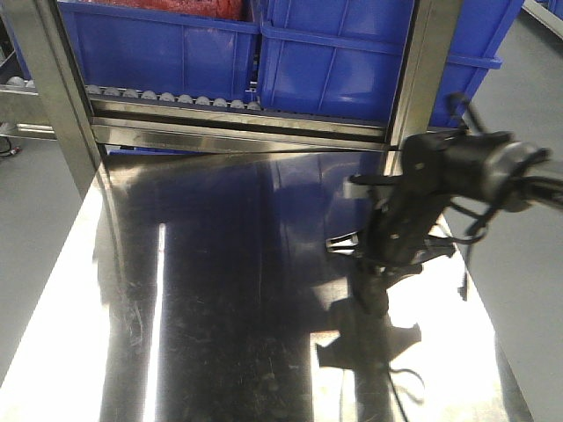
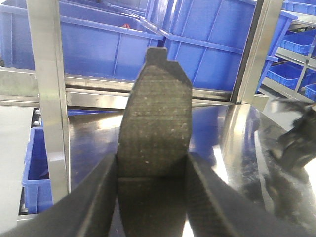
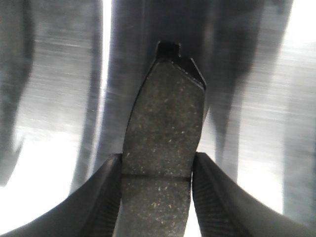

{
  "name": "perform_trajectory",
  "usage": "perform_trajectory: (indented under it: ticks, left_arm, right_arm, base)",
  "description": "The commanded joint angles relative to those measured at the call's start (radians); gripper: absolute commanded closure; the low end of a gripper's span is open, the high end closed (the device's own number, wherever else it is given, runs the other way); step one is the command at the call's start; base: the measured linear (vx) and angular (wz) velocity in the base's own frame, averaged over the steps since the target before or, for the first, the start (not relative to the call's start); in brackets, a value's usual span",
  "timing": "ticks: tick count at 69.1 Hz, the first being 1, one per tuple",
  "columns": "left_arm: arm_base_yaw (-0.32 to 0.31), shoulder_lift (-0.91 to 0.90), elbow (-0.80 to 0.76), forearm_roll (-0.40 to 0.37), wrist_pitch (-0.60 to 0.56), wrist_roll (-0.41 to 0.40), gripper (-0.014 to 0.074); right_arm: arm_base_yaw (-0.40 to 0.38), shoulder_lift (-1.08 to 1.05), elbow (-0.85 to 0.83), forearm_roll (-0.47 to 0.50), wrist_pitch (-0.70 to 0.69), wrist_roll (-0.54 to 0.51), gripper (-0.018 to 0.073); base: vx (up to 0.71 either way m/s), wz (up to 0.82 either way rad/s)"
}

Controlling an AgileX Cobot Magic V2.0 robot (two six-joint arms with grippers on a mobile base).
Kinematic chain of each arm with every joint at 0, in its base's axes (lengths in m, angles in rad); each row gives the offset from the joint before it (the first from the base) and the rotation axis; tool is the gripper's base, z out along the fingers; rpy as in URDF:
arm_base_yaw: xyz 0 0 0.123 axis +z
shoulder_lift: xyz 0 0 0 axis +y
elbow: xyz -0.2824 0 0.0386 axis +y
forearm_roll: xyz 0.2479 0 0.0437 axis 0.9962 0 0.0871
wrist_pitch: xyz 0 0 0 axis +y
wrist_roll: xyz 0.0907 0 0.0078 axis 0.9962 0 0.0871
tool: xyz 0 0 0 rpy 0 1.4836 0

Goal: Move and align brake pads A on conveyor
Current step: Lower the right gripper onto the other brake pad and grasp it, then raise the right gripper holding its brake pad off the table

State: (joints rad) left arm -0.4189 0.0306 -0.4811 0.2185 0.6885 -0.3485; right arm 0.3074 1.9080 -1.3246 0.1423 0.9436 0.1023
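The left gripper [image 2: 153,167] is closed in on a brake pad [image 2: 155,103], pinching its lower sides. The pad stands up the middle of the frame, in front of the blue bins [image 2: 98,47]. The right gripper [image 3: 156,167] likewise pinches a second brake pad [image 3: 165,113], mid-frame over the steel table [image 3: 59,74]. In the front view, the upper-left bin [image 1: 167,53] holds something red [image 1: 167,7]

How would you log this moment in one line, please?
left gripper: shut on brake pad | right gripper: shut on second pad, over steel table | conveyor: rollers in view
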Motion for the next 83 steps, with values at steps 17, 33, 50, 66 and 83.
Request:
perform_trajectory:
  ticks: [17, 33, 50, 66, 83]
  left_arm:
    - [-0.003, 0.014, -0.025, 0.009, -0.093, -0.001, 0.0602]
    - [-0.003, 0.014, -0.025, 0.009, -0.093, -0.001, 0.0602]
    - [-0.003, 0.014, -0.025, 0.009, -0.093, -0.001, 0.0602]
    - [-0.003, 0.014, -0.025, 0.009, -0.093, -0.001, 0.0602]
    - [-0.003, 0.014, -0.025, 0.009, -0.093, -0.001, 0.0602]
  right_arm:
    - [-0.165, -0.375, 0.169, -0.085, -0.108, -0.110, 0.0561]
    - [-0.163, -0.688, 0.332, -0.112, -0.221, -0.110, 0.0561]
    - [-0.163, -1.058, 0.518, -0.106, -0.337, -0.122, 0.0561]
    - [-0.163, -1.357, 0.660, -0.106, -0.404, -0.151, 0.0561]
    - [-0.163, -1.598, 0.810, -0.062, -0.511, -0.265, 0.0561]
  base:
    - [0.00, 0.00]
    - [0.00, 0.00]
    - [0.00, 0.00]
    - [0.00, 0.00]
    - [0.00, 0.00]
